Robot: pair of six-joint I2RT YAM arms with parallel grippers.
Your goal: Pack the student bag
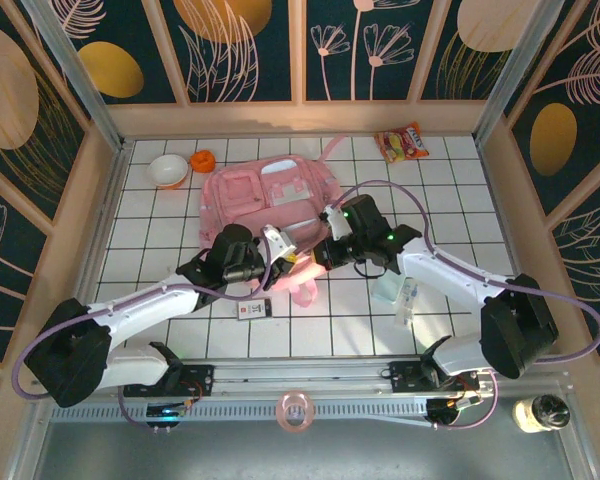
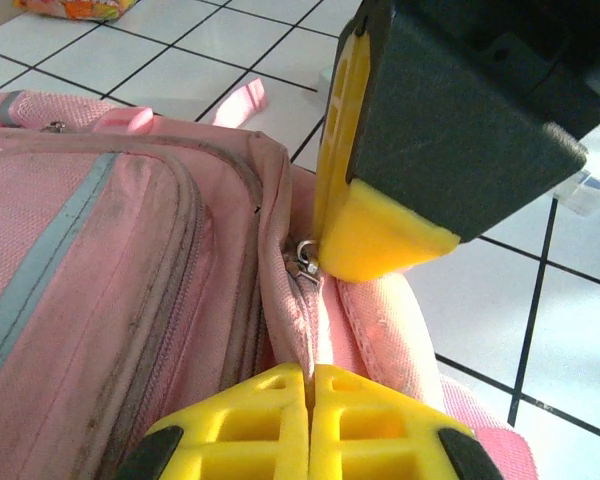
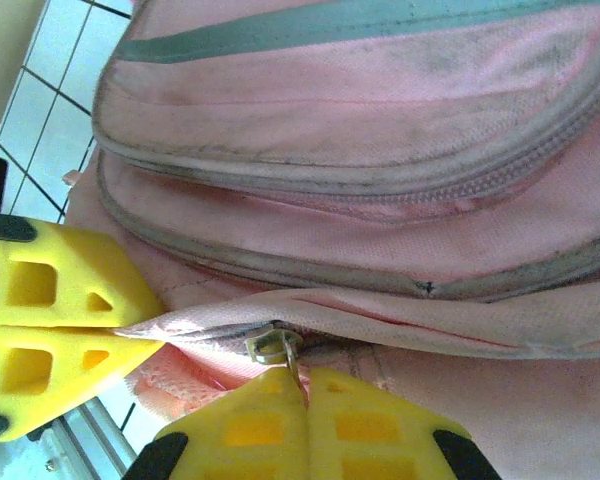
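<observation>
We see the student bag (image 1: pixel 245 190) lying flat toward the far middle of the white tiled table (image 1: pixel 460 210). In the top view a bowl (image 1: pixel 168 170) sits off its left corner and a snack packet (image 1: pixel 402 142) off its right. Both arms meet at the bag's near edge. We find the left gripper (image 2: pixel 310 400) fully closed, pinching a fold of pink fabric beside the zip. The right gripper (image 3: pixel 305 400) is closed too, its yellow tips nipping the small metal zip pull (image 3: pixel 273 345), just beside the left one.
</observation>
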